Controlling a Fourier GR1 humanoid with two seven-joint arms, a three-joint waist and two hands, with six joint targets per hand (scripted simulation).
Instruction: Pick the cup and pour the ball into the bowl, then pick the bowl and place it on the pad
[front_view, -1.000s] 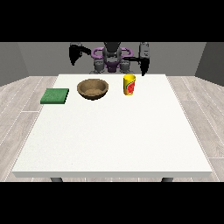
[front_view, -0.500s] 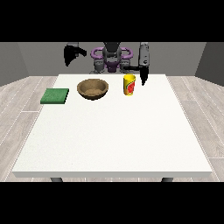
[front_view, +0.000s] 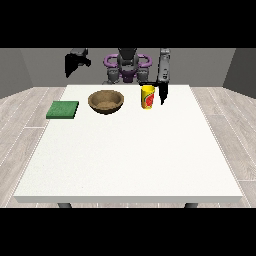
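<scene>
A yellow cup (front_view: 147, 96) with a red label stands upright at the table's far side, right of centre. The ball is hidden from this view. A brown wooden bowl (front_view: 106, 101) sits to the cup's left. A green square pad (front_view: 63, 109) lies flat near the table's left edge. The hand at the view's right (front_view: 162, 94) hangs down just right of the cup, its fingers pointing at the table, a small gap from the cup. The hand at the view's left (front_view: 73, 64) is raised high above the table's far left corner, away from all objects.
The white table (front_view: 130, 160) stretches wide toward the camera. The robot's torso (front_view: 128, 67) stands behind the far edge. Grey wood flooring surrounds the table.
The arm at the view's right has swung down and inward, bringing its hand low beside the cup. The hand at the view's left has swung outward. Cup, bowl and pad have not moved.
</scene>
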